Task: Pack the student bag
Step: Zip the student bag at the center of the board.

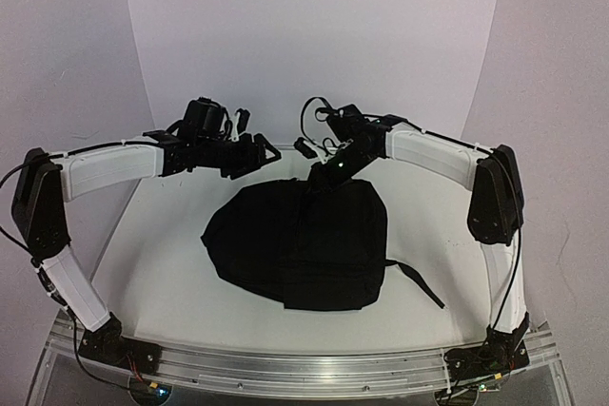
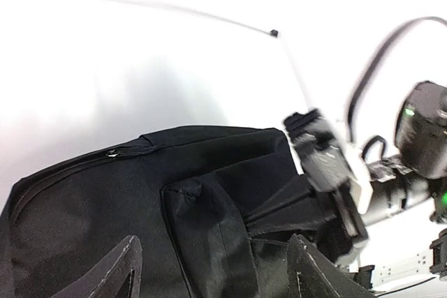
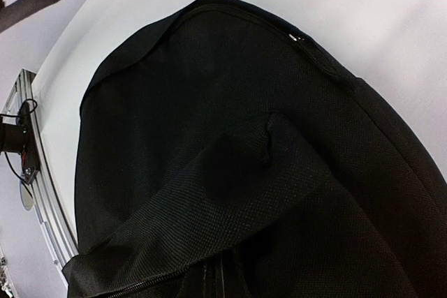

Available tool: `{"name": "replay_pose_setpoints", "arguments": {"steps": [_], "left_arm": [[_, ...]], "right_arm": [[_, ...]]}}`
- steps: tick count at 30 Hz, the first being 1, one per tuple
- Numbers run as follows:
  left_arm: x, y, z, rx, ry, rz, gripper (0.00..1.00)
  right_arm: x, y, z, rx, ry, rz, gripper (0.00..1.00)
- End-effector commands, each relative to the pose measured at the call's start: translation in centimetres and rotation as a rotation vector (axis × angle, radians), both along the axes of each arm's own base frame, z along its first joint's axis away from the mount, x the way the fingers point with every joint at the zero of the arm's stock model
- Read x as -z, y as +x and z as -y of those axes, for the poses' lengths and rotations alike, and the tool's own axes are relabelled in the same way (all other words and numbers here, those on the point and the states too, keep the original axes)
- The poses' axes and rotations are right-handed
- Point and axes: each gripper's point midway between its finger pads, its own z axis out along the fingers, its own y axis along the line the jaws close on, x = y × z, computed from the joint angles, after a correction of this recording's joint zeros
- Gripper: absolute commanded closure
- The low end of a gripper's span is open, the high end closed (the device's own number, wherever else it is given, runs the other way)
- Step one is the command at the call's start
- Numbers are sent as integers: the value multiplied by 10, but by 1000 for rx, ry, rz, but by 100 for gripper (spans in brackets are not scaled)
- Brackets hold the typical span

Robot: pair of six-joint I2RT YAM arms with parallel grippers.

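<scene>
- Black fabric of the student bag (image 3: 209, 137) fills my right wrist view, with a loose fold bunched across the middle and a zip pull (image 3: 297, 36) on the far seam.
- From above, the student bag lies flat in the middle of the surface (image 1: 162, 235), one strap (image 1: 417, 282) trailing out on my right arm's side.
- My right claw (image 1: 317, 183) is closed at the bag's far edge. The left wrist view shows fabric drawn taut towards it, so I judge it is pinching a fold.
- My left claw (image 2: 213, 270) hovers near that same far edge, fingertips (image 2: 119, 270) spread wide with nothing clamped.
- I see no open mouth on the bag and nothing waiting to go in, so I judge the step in hand is getting it open.
- Next I would bring the left claw onto the zip pull or the opposite flap, closing on thin fabric only, while the right one anchors the bag.
</scene>
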Motion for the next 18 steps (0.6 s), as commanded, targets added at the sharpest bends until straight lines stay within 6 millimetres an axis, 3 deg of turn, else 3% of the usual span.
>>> {"name": "replay_pose_setpoints", "arguments": {"steps": [1, 8, 14, 18], "left_arm": [[2, 10, 24, 84, -53, -37, 31], [39, 24, 38, 106, 0, -122, 33], [65, 24, 57, 168, 24, -180, 32], [74, 20, 66, 202, 21, -200, 40]], "right_arm": [[-26, -5, 9, 4, -17, 68, 100], [-13, -13, 12, -1, -57, 66, 100], [-6, -13, 12, 0, -72, 63, 100], [-2, -10, 13, 7, -87, 70, 100]]}}
